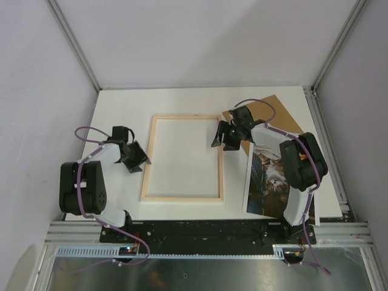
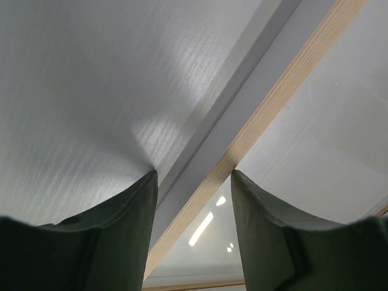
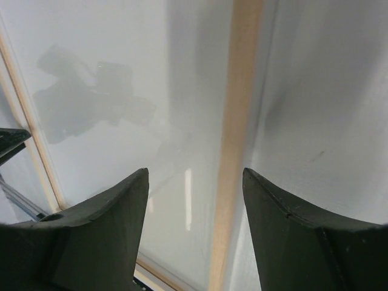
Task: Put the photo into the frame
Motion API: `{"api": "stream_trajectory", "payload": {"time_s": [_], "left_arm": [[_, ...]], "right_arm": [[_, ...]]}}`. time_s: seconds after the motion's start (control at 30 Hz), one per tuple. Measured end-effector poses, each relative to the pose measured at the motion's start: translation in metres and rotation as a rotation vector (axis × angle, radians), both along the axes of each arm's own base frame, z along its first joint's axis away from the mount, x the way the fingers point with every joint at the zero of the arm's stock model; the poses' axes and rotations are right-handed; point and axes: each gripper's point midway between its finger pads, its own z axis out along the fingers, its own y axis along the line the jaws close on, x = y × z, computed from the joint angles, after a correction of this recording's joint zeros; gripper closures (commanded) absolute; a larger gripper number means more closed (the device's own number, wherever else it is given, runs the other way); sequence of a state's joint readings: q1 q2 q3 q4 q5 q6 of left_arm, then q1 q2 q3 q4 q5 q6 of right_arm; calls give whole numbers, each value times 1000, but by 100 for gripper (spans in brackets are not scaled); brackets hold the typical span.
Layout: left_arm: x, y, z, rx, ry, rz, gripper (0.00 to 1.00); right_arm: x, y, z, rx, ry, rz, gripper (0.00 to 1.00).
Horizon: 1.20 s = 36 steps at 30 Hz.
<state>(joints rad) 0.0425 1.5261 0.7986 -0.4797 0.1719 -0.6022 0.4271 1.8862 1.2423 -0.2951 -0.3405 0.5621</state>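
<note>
- Left claw is hanging part open astride the frame's left rail, gripping nothing.
- Right claw is straddling the right rail, jaws apart, empty.
- Frame is lying back-up mid-table; photo is lying just right of it.
- Judging by this, the frame is being positioned; next, the photo needs lifting and laying inside.

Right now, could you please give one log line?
frame: back up; photo: right of frame; left gripper: open over left rail; right gripper: open over right rail
</note>
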Motion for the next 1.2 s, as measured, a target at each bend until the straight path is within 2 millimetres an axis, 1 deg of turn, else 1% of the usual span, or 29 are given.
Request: {"api": "stream_trajectory", "payload": {"time_s": [0.23, 0.37, 0.5, 0.6, 0.67, 0.73, 0.8, 0.9, 1.0, 1.1, 1.2], "left_arm": [[0, 0, 0, 0, 0, 0, 42], [0, 0, 0, 0, 0, 0, 42], [0, -1, 1, -3, -2, -1, 42], [1, -1, 1, -8, -3, -3, 41], [1, -2, 2, -10, -5, -5, 41], [1, -2, 4, -13, -9, -7, 41], [4, -2, 9, -11, -23, -12, 41], [13, -2, 20, -8, -61, -17, 41], [23, -1, 35, -1, -111, -27, 40], [30, -1, 46, 5, -149, -38, 39], [32, -1, 52, 8, -171, -48, 37]], "right_arm": [[0, -17, 1, -74, -11, -33, 33], [-4, -19, 3, -118, -24, -35, 33], [-15, -12, 8, -147, -43, -9, 35], [-29, -10, 13, -155, -59, 7, 36], [-40, -10, 14, -159, -63, 19, 38], [-51, -13, 13, -168, -60, 23, 44], [-59, -15, 9, -178, -54, 24, 49], [-70, -17, 1, -190, -35, 22, 53], [-77, -18, -6, -205, -22, 22, 58], [-77, -15, -6, -199, -27, 20, 64], [-75, -10, -4, -185, -41, 18, 66]]}}
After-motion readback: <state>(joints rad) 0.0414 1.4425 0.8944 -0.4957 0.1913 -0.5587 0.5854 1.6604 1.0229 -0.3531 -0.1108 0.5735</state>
